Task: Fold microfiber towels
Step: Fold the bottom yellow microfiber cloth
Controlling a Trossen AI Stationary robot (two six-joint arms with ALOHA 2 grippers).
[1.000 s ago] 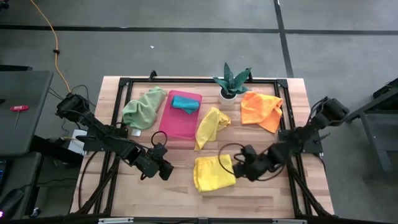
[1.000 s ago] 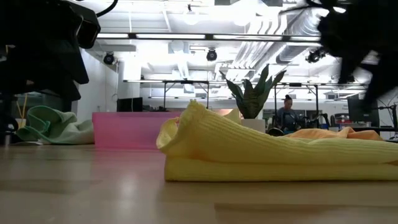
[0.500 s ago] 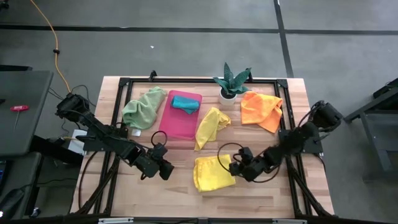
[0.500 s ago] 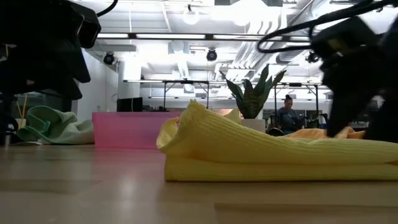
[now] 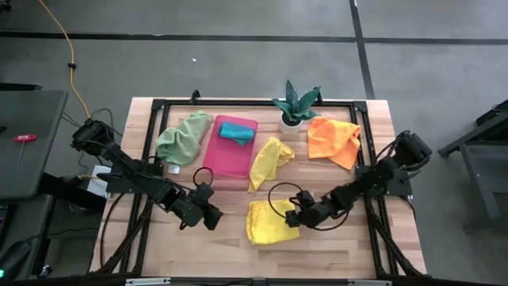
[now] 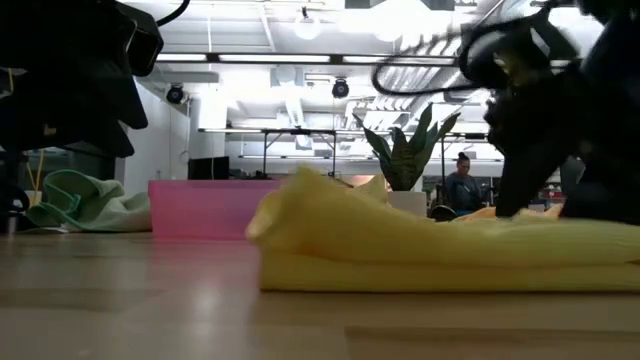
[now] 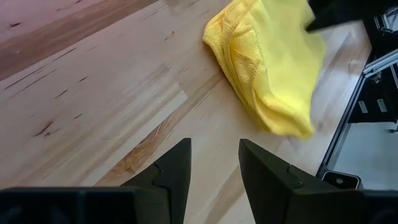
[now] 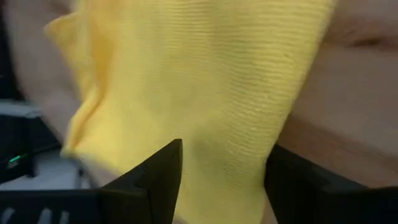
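Yellow microfiber fills the space ahead of the right gripper (image 8: 221, 180): its two dark fingers stand parted with the folded yellow towel (image 5: 270, 221) lying straight in front of them, the cloth's right edge just at the fingertips but not yet clamped. From the pink tray (image 5: 230, 155), this towel lies toward the table's front edge and slightly right, its longer side running left to right. The right gripper sits at that right edge, so it is plainly the nearer one.

The left gripper (image 7: 214, 165) hovers over bare wood on the towel's left, fingers apart and holding nothing, a clear gap between it and the cloth.

Other towels lie around the tray: pale green (image 5: 182, 137) on its left, teal (image 5: 236, 132) in it, a second yellow (image 5: 268, 161) and orange (image 5: 333, 140) to its right.

No readable writing or labels appear anywhere.
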